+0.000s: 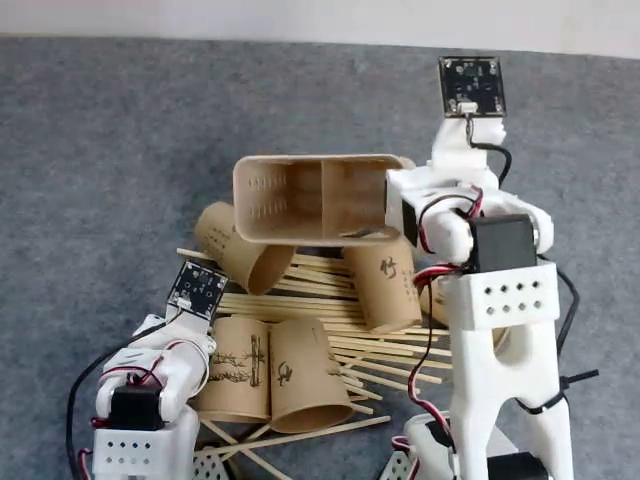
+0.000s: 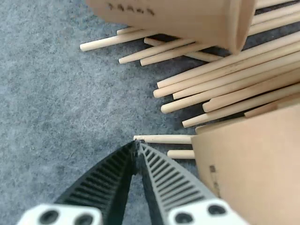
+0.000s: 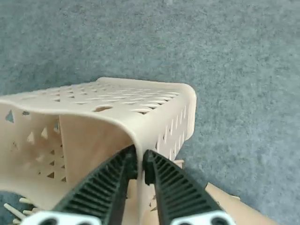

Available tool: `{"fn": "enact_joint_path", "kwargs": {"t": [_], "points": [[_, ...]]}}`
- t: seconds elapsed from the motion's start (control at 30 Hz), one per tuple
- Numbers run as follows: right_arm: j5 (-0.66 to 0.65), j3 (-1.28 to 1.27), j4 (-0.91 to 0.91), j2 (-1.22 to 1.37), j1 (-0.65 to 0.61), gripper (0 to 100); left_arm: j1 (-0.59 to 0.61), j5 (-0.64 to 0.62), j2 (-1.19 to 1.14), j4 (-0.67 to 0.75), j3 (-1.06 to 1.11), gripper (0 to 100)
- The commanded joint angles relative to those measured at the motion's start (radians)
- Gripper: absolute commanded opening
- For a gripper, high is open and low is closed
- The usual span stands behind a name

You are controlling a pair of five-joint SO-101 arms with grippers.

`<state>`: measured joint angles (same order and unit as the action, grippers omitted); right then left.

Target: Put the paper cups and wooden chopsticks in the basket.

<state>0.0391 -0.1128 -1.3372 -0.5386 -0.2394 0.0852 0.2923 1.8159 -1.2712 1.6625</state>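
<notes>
A beige perforated basket (image 1: 318,198) is held tipped on its side above the back of the pile, its opening facing the camera in the high view. My right gripper (image 3: 140,157) is shut on the basket (image 3: 117,101) at its rim wall. Several paper cups lie on their sides: one (image 1: 243,250) left of the basket, one (image 1: 386,281) in front of it, two (image 1: 270,368) side by side nearer me. Wooden chopsticks (image 1: 330,300) are scattered under and between them. My left gripper (image 2: 137,144) is shut and empty, its tips just off a chopstick (image 2: 164,138) end, beside a cup (image 2: 253,173).
Everything but the basket rests on grey carpet (image 1: 110,150). Bare carpet (image 2: 56,93) lies beside the left gripper. The right arm (image 1: 500,300) stands tall over the right of the pile; the left arm (image 1: 150,395) is low at the front left. Another cup (image 2: 187,18) lies beyond the chopsticks (image 2: 225,89).
</notes>
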Motion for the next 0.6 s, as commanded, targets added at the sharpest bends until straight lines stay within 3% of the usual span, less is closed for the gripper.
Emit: {"fn": "enact_joint_path", "kwargs": {"t": [0.0, 0.17, 0.57], "points": [[0.009, 0.068, -0.005, -0.050, 0.058, 0.7, 0.015, 0.005, 0.004, 0.018, -0.031, 0], [0.005, 0.073, 0.002, -0.047, 0.156, 0.7, 0.015, 0.005, 0.004, 0.018, -0.031, 0], [0.002, 0.168, 0.033, 0.234, 0.166, 4.3, 0.015, 0.005, 0.004, 0.018, -0.031, 0]]}}
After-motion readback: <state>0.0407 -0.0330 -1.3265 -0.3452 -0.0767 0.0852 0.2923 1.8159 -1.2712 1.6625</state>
